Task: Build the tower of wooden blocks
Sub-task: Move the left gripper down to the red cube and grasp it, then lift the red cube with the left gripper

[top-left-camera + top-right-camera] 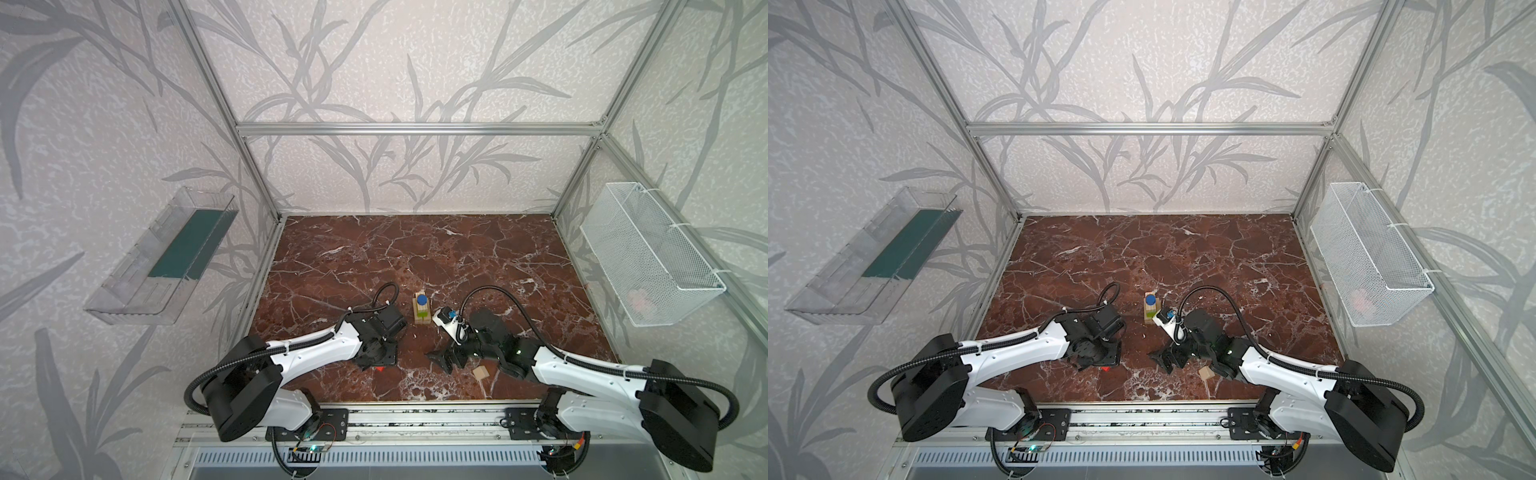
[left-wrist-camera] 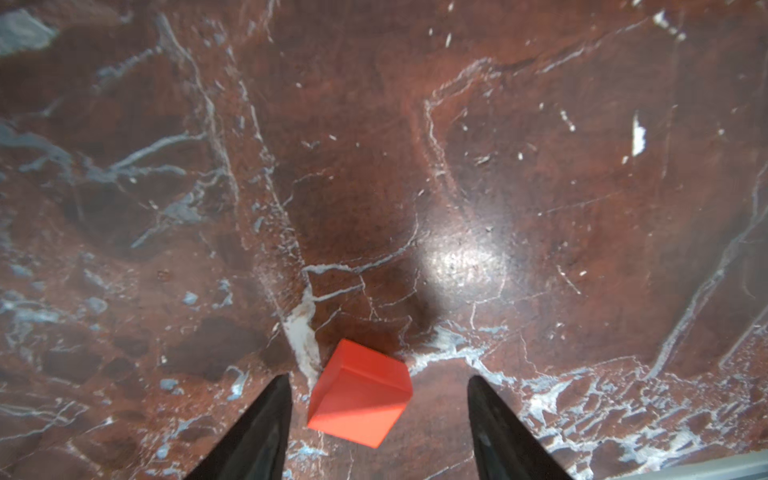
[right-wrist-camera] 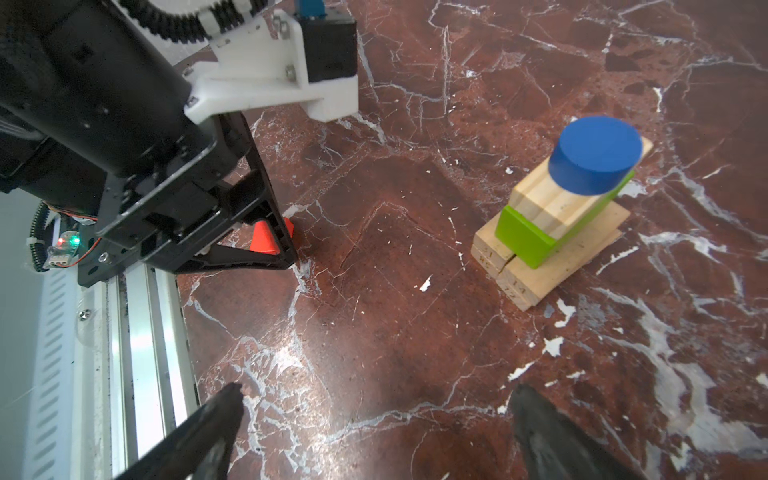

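Note:
The wood block tower (image 1: 421, 312) (image 1: 1151, 309) stands mid-table: pale bars (image 3: 552, 266) at the base, a lime-green bar (image 3: 527, 240) and a pale bar across them, and a blue disc (image 3: 594, 160) on top. A red block (image 2: 359, 395) (image 3: 262, 242) lies on the marble between the fingers of my open left gripper (image 2: 378, 377) (image 1: 376, 362), with a gap on each side. My right gripper (image 3: 378, 387) (image 1: 441, 359) hovers open and empty near the front, short of the tower. A pale wedge piece (image 1: 481, 372) (image 1: 1207, 372) lies beside the right arm.
A white wire basket (image 1: 648, 257) hangs on the right wall and a clear plastic shelf (image 1: 162, 257) on the left. A metal rail (image 1: 415, 415) runs along the table's front edge. Aluminium frame posts stand at the corners.

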`<state>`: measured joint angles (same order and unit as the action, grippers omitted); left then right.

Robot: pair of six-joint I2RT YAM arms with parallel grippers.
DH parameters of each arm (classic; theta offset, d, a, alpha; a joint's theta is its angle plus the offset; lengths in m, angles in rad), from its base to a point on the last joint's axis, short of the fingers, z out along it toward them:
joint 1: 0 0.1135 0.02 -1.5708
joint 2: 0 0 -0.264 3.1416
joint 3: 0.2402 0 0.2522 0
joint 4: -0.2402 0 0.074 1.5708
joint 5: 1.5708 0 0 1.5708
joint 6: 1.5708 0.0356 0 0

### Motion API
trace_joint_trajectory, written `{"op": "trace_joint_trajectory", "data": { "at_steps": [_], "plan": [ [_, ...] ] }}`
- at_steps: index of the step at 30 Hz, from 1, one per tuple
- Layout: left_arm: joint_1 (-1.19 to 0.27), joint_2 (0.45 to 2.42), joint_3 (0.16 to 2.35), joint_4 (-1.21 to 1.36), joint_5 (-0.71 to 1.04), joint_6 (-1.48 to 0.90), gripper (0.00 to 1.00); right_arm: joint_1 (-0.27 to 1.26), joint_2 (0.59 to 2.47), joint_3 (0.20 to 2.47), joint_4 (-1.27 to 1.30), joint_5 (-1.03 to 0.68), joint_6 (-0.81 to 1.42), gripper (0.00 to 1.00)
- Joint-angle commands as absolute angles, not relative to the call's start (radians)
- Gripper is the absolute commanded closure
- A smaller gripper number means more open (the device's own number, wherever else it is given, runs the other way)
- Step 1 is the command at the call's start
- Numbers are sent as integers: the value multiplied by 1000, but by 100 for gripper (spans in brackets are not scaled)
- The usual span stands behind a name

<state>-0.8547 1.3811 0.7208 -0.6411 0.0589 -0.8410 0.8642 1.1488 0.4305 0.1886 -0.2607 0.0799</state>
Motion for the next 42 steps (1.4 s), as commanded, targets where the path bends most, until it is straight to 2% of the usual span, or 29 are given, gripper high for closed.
{"op": "trace_joint_trajectory", "data": {
  "at_steps": [1,13,32,42],
  "plan": [
    [-862,1381,694,-623,70,-859,34,867,1125,446,189,-241,67,1],
    [-939,1444,729,-653,37,-923,44,868,1117,445,187,-232,64,1],
    [-961,1527,781,-691,-63,-1042,51,867,1083,431,187,-218,64,1],
    [-960,1555,782,-743,-114,-1079,51,868,1080,430,187,-213,62,1]
  ]
}}
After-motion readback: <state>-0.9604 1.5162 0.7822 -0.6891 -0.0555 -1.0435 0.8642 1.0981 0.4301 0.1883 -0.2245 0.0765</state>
